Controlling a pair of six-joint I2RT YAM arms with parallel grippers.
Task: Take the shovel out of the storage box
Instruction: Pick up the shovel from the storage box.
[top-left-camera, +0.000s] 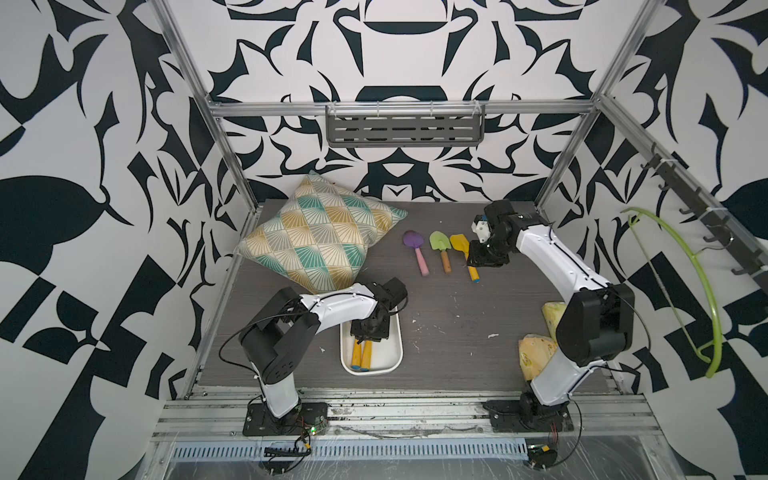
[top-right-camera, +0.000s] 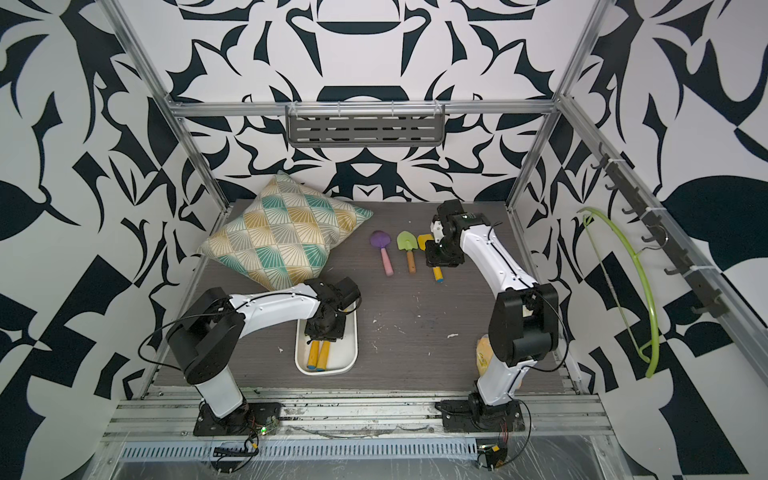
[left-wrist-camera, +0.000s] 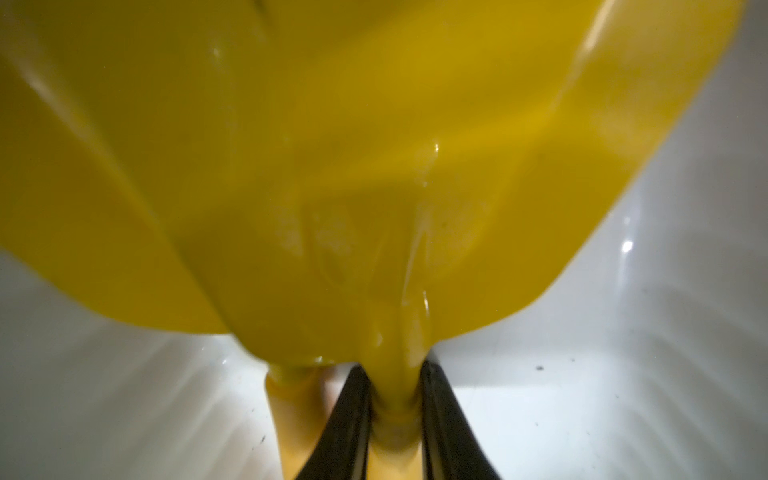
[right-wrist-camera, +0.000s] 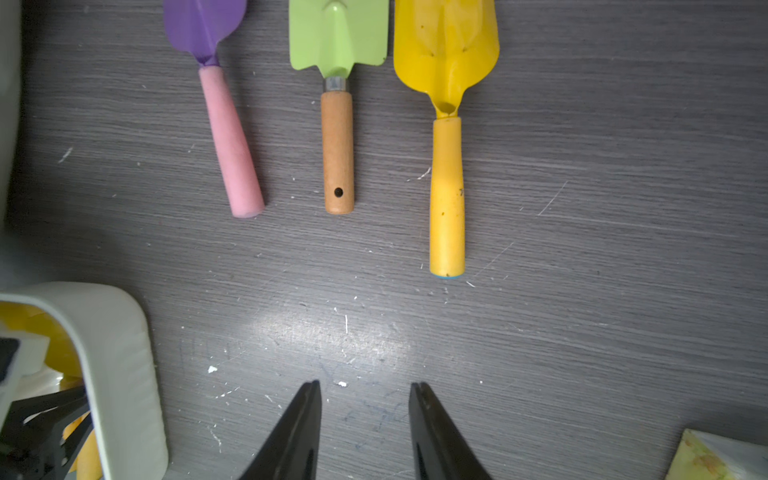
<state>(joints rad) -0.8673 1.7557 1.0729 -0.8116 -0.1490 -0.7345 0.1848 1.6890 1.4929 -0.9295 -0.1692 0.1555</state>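
Right up against my left wrist lens sat the shovel (left-wrist-camera: 399, 316), yellow blade filling the view, and my left pincer (left-wrist-camera: 392, 368) was pinched tight on its neck, black fingers (left-wrist-camera: 353, 415) pressed to either side. It lay inside the storage box (top-left-camera: 384, 355), which stood by the table's (top-left-camera: 449, 324) front edge, left of centre, with a second yellow shovel (left-wrist-camera: 286, 399) just beside it. My right pincer (right-wrist-camera: 365, 385) hung spread, nothing between, over bare table right of centre, towards the back edge. Near it lay a purple shovel (right-wrist-camera: 226, 124), a green shovel (right-wrist-camera: 337, 124) and a loose yellow shovel (right-wrist-camera: 446, 187), side by side, apart.
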